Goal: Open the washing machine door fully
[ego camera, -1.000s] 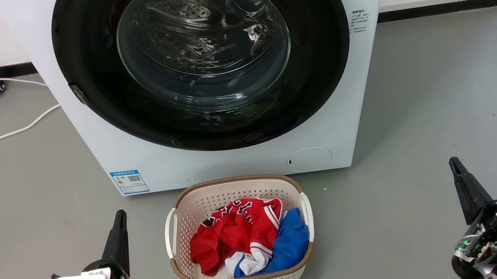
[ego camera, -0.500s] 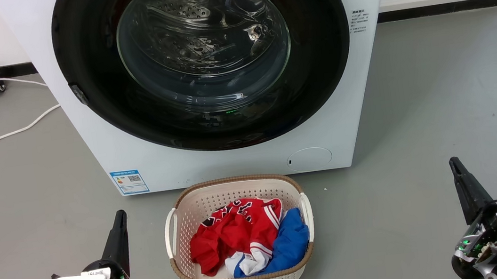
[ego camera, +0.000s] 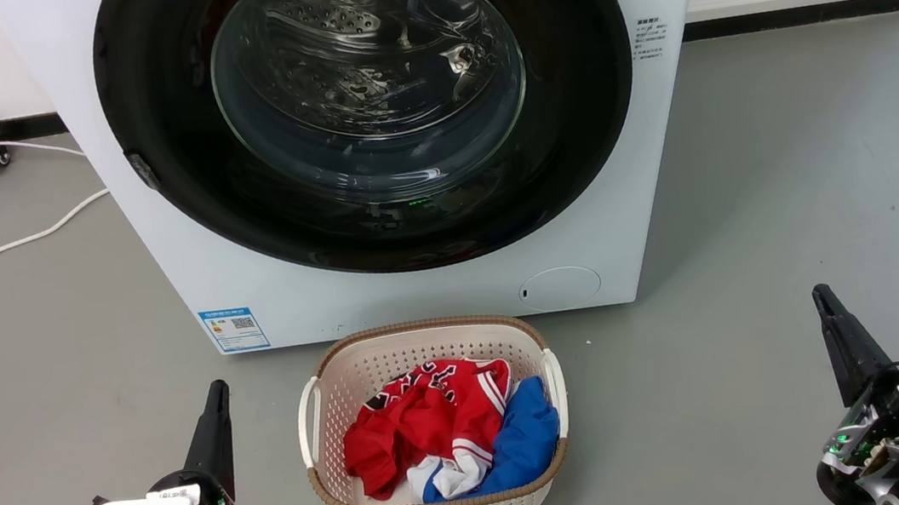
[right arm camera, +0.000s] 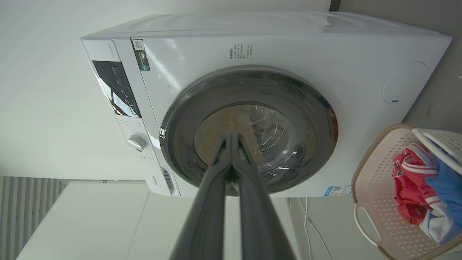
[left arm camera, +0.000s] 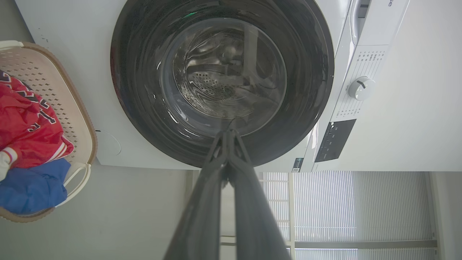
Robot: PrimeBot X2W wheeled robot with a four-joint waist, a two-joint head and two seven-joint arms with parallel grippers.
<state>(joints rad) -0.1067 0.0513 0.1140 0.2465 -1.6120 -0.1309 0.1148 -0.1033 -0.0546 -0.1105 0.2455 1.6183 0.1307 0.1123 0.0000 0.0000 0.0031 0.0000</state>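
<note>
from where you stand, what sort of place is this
Likely a laundry corner, possibly a test setup: a white front-loading washing machine stands on a bare grey floor, with a laundry basket of clothes in front of it.

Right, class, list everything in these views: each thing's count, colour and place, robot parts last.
washing machine: one, white, against the wall
washing machine door: one, glossy black around clear glass, machine's front, shut
sticker: one, blue, machine's lower left
round flap: one, white, machine's lower right
laundry basket: one, cream, floor before the machine
red garment: one, red, in the basket
blue garment: one, blue, in the basket
cables: two, white, floor at left
left pincer: one, dark, shut, lower left
right pincer: one, dark, shut, lower right
</note>
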